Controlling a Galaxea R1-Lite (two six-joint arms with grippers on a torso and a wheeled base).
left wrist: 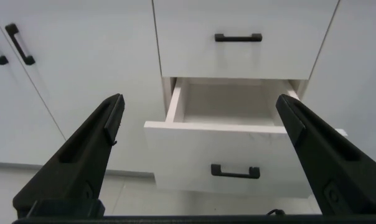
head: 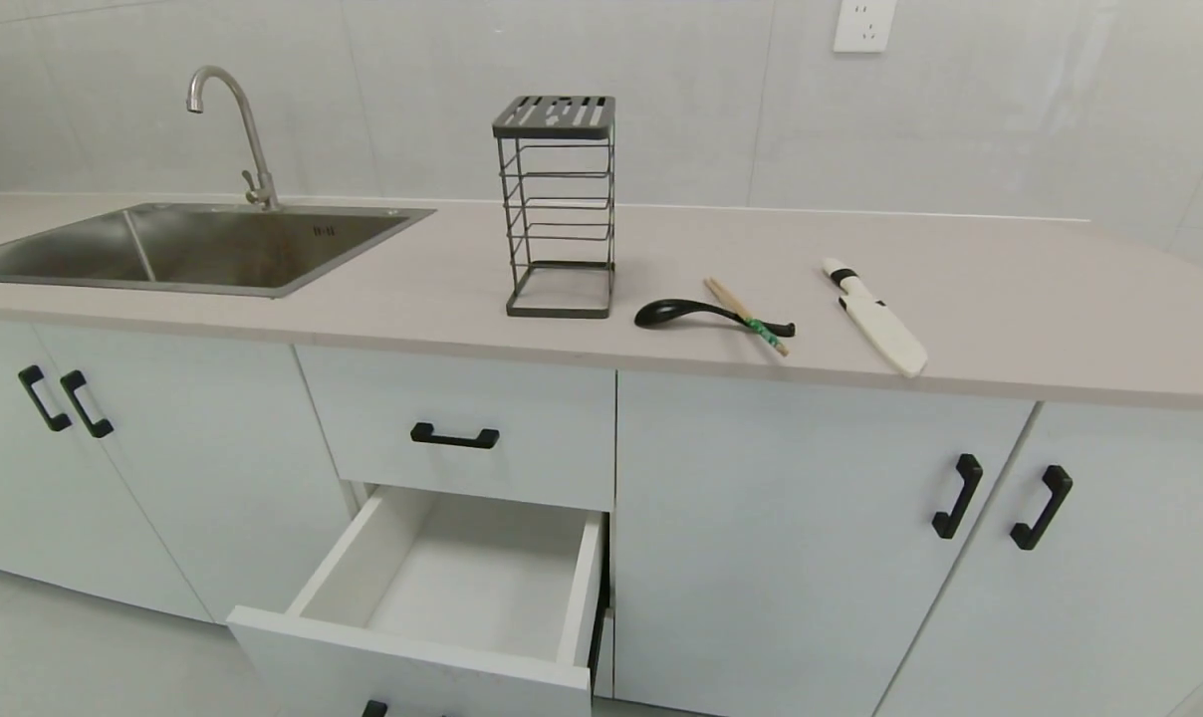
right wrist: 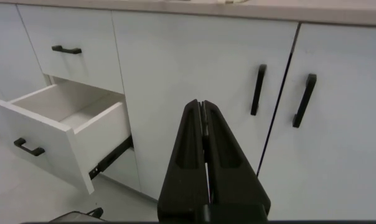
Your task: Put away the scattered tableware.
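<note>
- The tableware lies right of centre in the head view, on the bench [head: 1010, 299]. There is a black spoon [head: 706, 314], a pair of chopsticks [head: 746, 316] crossing its handle, and a white knife [head: 875, 321] farther right, apart from both and close to the front edge.
- I cannot tell whether the chopsticks lie over or under the spoon handle.
- I judge the spoon to be light, stiff and smooth, so likely slippery. I would pinch the handle on its bowl side, clear of the crossing.
- The chopsticks look thin and light, lie flat and are apt to roll apart. I would close across both near their middle.
- The knife seems rigid and the heaviest of the three. I would grip across its handle end, the part with the dark bands, and mind the bench edge.
- A wire rack [head: 559, 207] stands at frame centre, just left of the spoon. The open drawer [head: 462, 588] sits lower centre, below the bench.
- The left gripper [left wrist: 199, 102] hangs low before the drawer, jaws wide and holding nothing.
- The right gripper [right wrist: 202, 104] faces the cabinet doors, jaws pressed together and holding nothing.
</note>
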